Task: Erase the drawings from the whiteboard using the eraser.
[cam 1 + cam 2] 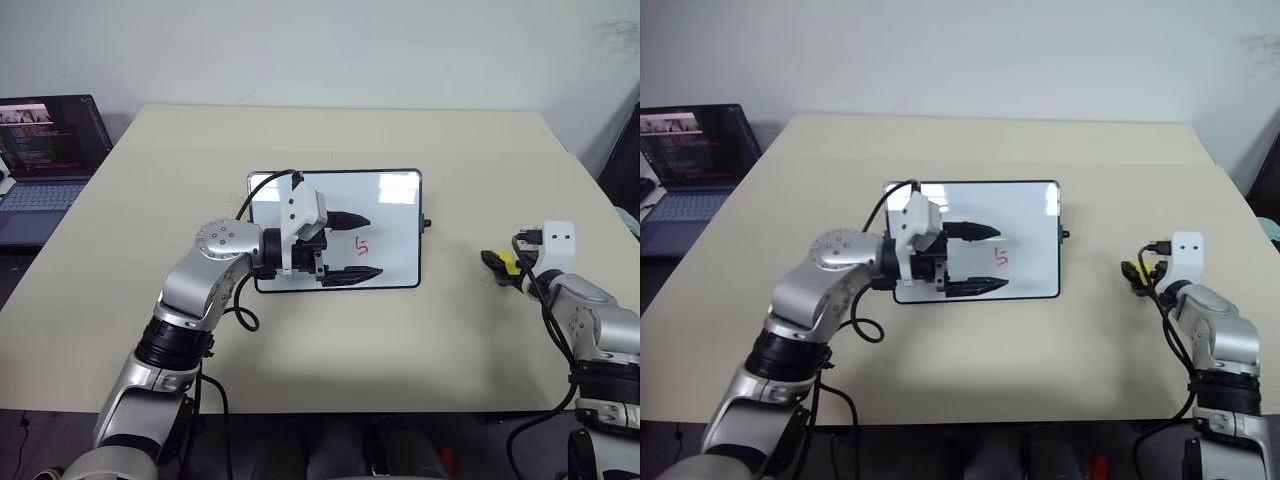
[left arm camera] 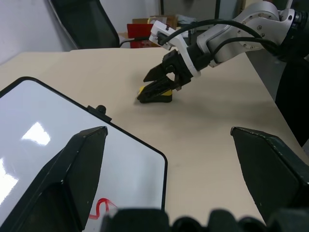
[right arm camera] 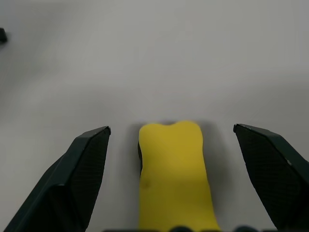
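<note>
**Straddling the eraser, not yet gripping**

Hovering over the whiteboard (image 1: 335, 228) near the red drawings (image 1: 362, 245), the left claw (image 1: 362, 247) stands open and empty. Bare table (image 1: 330, 350) lies between. Rightward, the right claw (image 3: 171, 140) gapes wide around the eraser (image 3: 176, 174), its fingers (image 3: 87, 169) apart from it.

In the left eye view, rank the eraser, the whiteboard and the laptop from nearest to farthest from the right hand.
1. The eraser: on the table between the open fingers of the right hand.
2. The whiteboard: mid-table, toward the robot's left of that hand.
3. The laptop: beyond the table's far left edge.
</note>
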Controlling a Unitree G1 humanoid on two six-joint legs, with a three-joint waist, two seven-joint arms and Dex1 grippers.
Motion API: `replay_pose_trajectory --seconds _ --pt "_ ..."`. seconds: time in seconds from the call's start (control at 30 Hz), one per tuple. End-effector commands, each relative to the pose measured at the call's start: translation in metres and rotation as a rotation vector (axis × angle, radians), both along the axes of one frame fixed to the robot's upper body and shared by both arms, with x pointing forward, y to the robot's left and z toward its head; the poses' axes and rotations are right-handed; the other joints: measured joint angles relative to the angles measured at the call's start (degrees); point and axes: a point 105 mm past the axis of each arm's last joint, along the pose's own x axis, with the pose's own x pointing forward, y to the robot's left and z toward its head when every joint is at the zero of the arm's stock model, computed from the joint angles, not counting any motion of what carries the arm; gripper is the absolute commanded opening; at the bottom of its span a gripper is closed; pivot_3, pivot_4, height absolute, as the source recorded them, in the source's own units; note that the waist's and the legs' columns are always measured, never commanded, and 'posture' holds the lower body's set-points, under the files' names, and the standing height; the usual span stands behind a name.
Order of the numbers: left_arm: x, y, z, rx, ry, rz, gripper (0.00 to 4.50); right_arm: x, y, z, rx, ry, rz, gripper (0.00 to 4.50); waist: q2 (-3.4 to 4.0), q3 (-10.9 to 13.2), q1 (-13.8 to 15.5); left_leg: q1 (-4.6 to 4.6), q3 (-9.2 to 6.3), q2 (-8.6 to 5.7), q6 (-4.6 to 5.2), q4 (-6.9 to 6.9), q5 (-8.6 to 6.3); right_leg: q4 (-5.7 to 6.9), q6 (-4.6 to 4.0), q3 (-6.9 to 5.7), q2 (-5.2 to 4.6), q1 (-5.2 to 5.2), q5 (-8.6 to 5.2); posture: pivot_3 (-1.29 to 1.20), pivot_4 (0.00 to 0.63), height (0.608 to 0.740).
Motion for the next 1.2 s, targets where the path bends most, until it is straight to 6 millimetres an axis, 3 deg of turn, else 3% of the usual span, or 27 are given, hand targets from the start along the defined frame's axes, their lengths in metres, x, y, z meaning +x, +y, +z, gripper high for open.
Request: replay_pose_trajectory --seconds 0.03,0.27,0.37,0.6,0.63,0.9,1.03,1.2 --pt "-0.002 0.002 0.01 -0.012 -0.053 0.006 4.47 0.003 -0.006 0.016 -0.001 -0.051 -0.001 4.5 0.0 0.0 0.0 0.0 0.02 0.0 0.0 0.0 0.0 0.0 0.0 0.02 0.0 0.0 0.0 0.0 0.15 0.74" --pt "-0.003 0.004 0.012 -0.031 -0.055 0.01 4.47 0.003 -0.012 0.013 -0.025 -0.044 -0.016 4.5 0.0 0.0 0.0 0.01 0.08 0.01 0.0 0.0 0.0 0.0 0.0 0.06 0.0 -0.01 0.0 0.0 0.15 0.74" --pt "-0.002 0.005 0.012 -0.03 -0.056 0.015 4.5 0.003 -0.015 0.014 -0.03 -0.052 -0.025 3.93 0.0 0.0 -0.01 0.02 0.11 0.01 0.0 0.0 0.0 0.0 0.0 0.09 0.0 -0.01 0.0 0.0 0.15 0.74" --pt "-0.002 0.007 0.012 -0.031 -0.055 0.02 4.5 0.001 -0.014 0.015 -0.019 -0.054 -0.019 1.49 0.0 0.0 -0.01 0.03 0.2 0.02 0.0 -0.01 0.0 0.0 0.01 0.15 0.0 -0.01 0.0 0.0 0.15 0.74" --pt "-0.002 0.007 0.012 -0.031 -0.055 0.021 4.5 0.001 -0.014 0.015 -0.01 -0.054 -0.024 1.37 0.0 0.0 -0.01 0.03 0.21 0.02 0.0 -0.01 0.0 0.0 0.01 0.16 0.0 -0.01 0.0 0.0 0.15 0.74" --pt "0.004 0.015 0.014 -0.048 -0.043 0.087 4.5 0.0 -0.01 0.018 -0.015 -0.071 -0.013 1.35 0.0 0.0 -0.01 0.03 0.28 0.02 0.0 -0.01 0.0 0.0 0.02 0.22 0.0 -0.02 0.01 0.0 0.15 0.74" --pt "0.005 0.042 0.016 -0.061 -0.04 0.207 4.5 -0.008 0.006 0.03 -0.124 -0.124 0.073 1.35 0.01 0.01 -0.45 0.03 0.32 0.07 0.0 -0.07 -0.01 0.0 0.03 0.29 0.0 -0.08 0.0 0.0 0.15 0.74" --pt "-0.006 0.088 0.017 -0.032 -0.067 0.407 4.5 -0.028 0.043 0.047 -0.294 -0.247 0.176 1.35 0.02 0.02 -1.1 0.05 0.3 0.19 -0.13 -0.08 -0.09 -0.01 0.05 0.35 -0.12 -0.15 -0.01 0.0 0.15 0.74"
